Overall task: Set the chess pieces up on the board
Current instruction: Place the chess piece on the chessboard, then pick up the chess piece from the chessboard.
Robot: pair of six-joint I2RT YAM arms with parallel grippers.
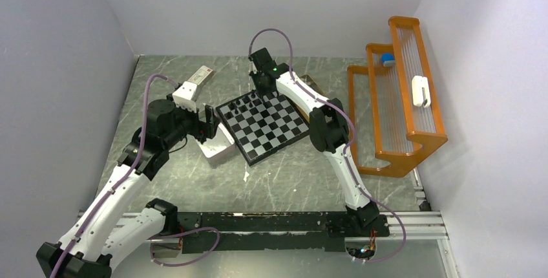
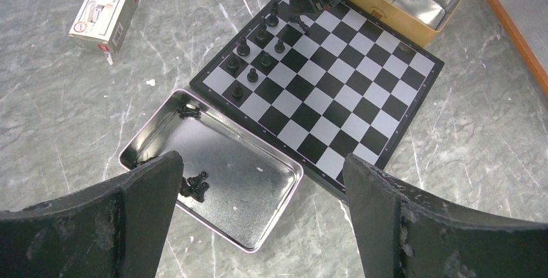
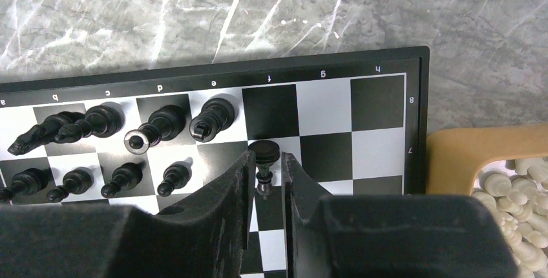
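Currently in hand: a black pawn [image 3: 265,152], tipped at a slant over a pale square of the second row, between the fingers of the right claw [image 3: 266,161].
Right claw: drawn narrow around the pawn. I cannot tell whether it pinches the piece or only brackets it.
Left claw [image 2: 262,226]: spread wide and carrying nothing. It hangs above the metal tin [image 2: 245,161], which lies just beside the board.
Board [image 1: 268,126]: flat on the table between my two arms, with the right arm reaching over its far edge.
Done so far: four larger black pieces [image 2: 242,46] stand in the edge row with four pawns in front of them, all grouped toward one end of that side.
Left to do, black: the other squares I can see in both rows are bare. A few loose black pieces [image 2: 194,187] lie in the tin.
Left to do, white: the cream pieces [image 3: 510,194] sit heaped in the tan tray [image 3: 452,145] by the board's corner — I see none on the board.
Progress, as I judge it: well under half — one side partly filled, the other not yet begun.
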